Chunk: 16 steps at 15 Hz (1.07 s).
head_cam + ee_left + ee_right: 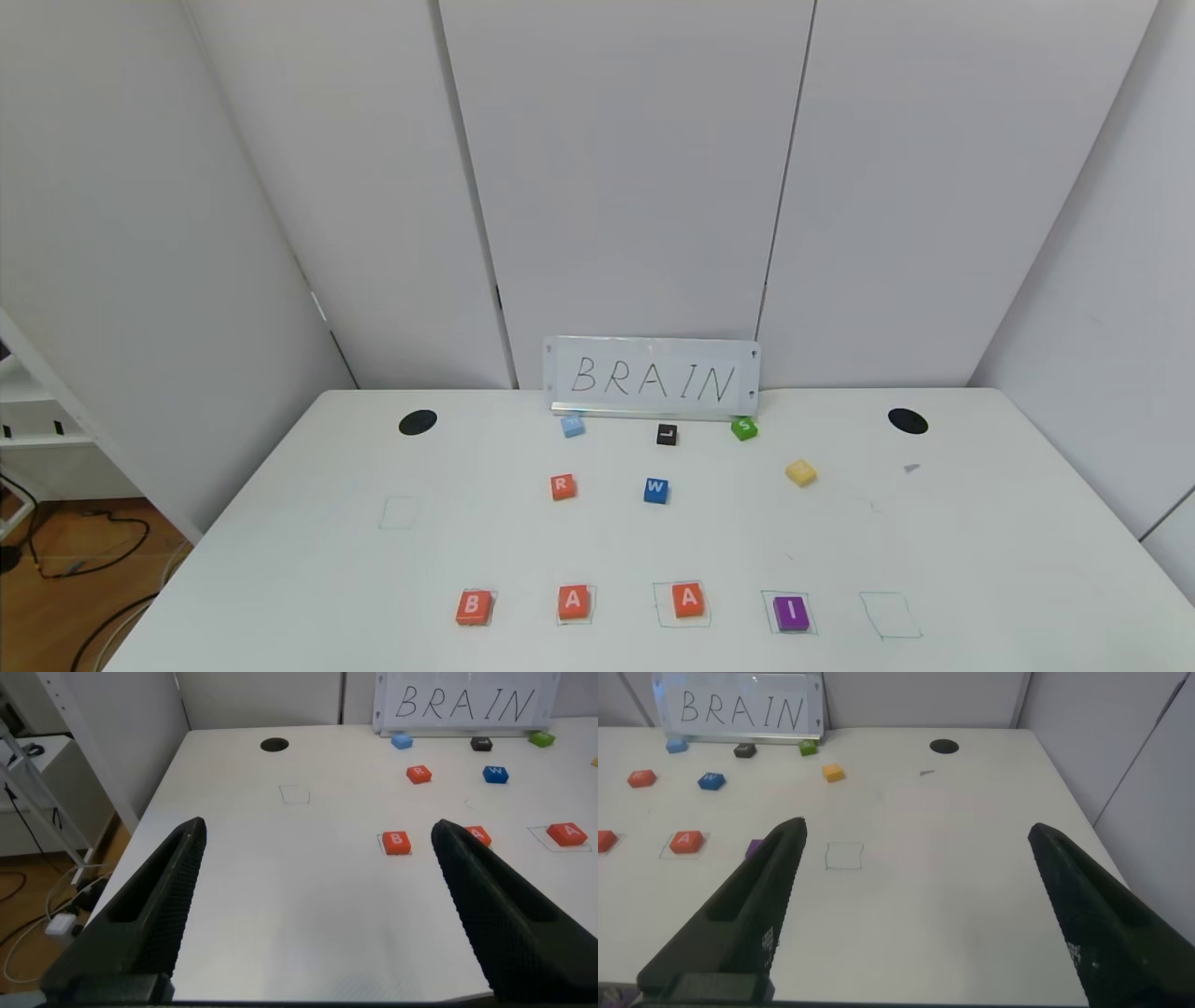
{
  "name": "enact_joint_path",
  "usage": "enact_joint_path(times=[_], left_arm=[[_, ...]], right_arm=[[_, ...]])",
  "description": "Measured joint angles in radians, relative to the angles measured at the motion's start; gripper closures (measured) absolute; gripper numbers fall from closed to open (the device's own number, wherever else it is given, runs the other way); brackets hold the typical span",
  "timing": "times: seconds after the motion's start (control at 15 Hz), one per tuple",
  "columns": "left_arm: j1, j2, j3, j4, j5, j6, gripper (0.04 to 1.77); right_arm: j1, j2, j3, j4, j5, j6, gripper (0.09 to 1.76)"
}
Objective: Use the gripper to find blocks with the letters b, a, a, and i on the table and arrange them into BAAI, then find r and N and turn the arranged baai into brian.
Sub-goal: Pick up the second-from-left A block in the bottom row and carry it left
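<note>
Blocks (632, 604) B, A, A, I in a row along near edge of table (280, 560), most within pen-drawn outlines. R block (563, 486) behind the row, left of blue W block (656, 490). Yellow N block (801, 472) farther right, near green S block (744, 428). Left gripper (318, 873) and right gripper (915, 873) above near table edge, fingers spread wide, nothing between them.

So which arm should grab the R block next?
Probably the left. The R lies left of the table's middle, and the left wrist view shows it ahead of the open left gripper. The right gripper, also open, is farther away.
</note>
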Motion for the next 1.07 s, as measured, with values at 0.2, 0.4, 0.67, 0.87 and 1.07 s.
enact_joint_path(times=[0.2, 0.4, 0.67, 0.87, 1.07], left_arm=[[0.0, 0.0, 0.0, 0.0, 0.0, -0.005, 0.09], [0.0, 0.0, 0.0, 0.0, 0.0, -0.004, 0.09], [0.0, 0.0, 0.0, 0.002, 0.001, 0.003, 0.09], [0.0, 0.0, 0.0, 0.006, 0.0, 0.002, 0.09], [0.0, 0.0, -0.001, 0.005, 0.0, 0.002, 0.09]], right_arm=[[0.0, 0.0, 0.0, 0.001, 0.0, 0.001, 0.14], [0.0, 0.0, 0.0, 0.003, 0.0, 0.002, 0.14], [0.0, 0.0, -0.001, 0.007, 0.003, -0.018, 0.14], [0.0, 0.0, -0.001, 0.008, 0.007, -0.028, 0.14], [0.0, 0.0, -0.001, 0.006, 0.003, -0.021, 0.14]])
